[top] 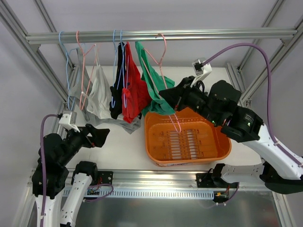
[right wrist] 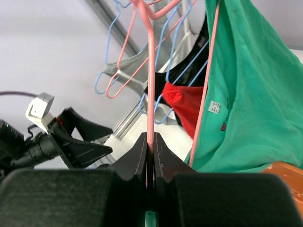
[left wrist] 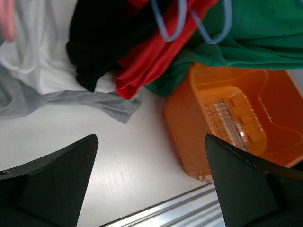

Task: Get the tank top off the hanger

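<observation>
The teal-green tank top [top: 150, 82] hangs on the salmon-pink hanger [top: 163, 61], whose hook is off the top rail. My right gripper [top: 166, 97] is at the top's lower right side, above the far rim of the orange basket [top: 189, 158]. In the right wrist view its jaws [right wrist: 150, 140] are shut on one pink wire of the hanger [right wrist: 150, 90], with the tank top [right wrist: 244, 104] draped just to the right. My left gripper [top: 101, 135] is open low at the left, over the table. Nothing lies between its fingers [left wrist: 150, 138].
On the aluminium rail [top: 213, 34] hang a red top [top: 135, 97], a black top [top: 118, 80] and a pale grey-white top [top: 97, 90], on light blue hangers [top: 115, 52] and another pink one [top: 84, 61]. A grey cloth [left wrist: 94, 101] trails on the table.
</observation>
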### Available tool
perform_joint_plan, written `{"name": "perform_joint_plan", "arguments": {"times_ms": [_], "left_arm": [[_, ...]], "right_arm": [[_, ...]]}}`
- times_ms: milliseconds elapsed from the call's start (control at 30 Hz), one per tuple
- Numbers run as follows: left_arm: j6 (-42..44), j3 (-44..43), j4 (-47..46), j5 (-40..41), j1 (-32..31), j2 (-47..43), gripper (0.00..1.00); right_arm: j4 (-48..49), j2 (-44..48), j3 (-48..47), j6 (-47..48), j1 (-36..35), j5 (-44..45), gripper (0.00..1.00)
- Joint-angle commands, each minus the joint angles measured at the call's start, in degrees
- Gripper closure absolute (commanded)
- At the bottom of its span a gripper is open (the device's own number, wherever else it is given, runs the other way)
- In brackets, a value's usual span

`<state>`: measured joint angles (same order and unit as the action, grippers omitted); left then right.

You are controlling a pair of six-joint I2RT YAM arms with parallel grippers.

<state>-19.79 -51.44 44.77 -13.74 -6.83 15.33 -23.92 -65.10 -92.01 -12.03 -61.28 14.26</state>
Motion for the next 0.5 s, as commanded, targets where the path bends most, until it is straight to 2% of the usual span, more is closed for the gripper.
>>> {"name": "perform_joint_plan", "arguments": {"times_ms": [0, 133, 300, 467], "left_arm": [[3.26, -6.20, -6.01, -12.97, -0.46, 1.80, 0.01], [4.76, -11.39, -6.98, -15.44, -0.46, 5.05, 0.01], [3.01, -11.84, -7.77, -14.92, -0.46, 6.46, 0.01], [1.86, -14.03, -10.05, -17.54, -0.46, 8.74, 0.01]], "right_arm": [[4.23, 3.40, -1.07, -0.63, -1.48, -3.62, 1.00], [4.06, 4.72, -1.68, 2.26, -2.01, -4.42, 1.00], [3.71, 6.30, -0.63, 3.33, -2.01, -2.57, 1.00], [3.88, 8.32, 1.39, 2.28, -2.01, -7.83, 1.00]]}}
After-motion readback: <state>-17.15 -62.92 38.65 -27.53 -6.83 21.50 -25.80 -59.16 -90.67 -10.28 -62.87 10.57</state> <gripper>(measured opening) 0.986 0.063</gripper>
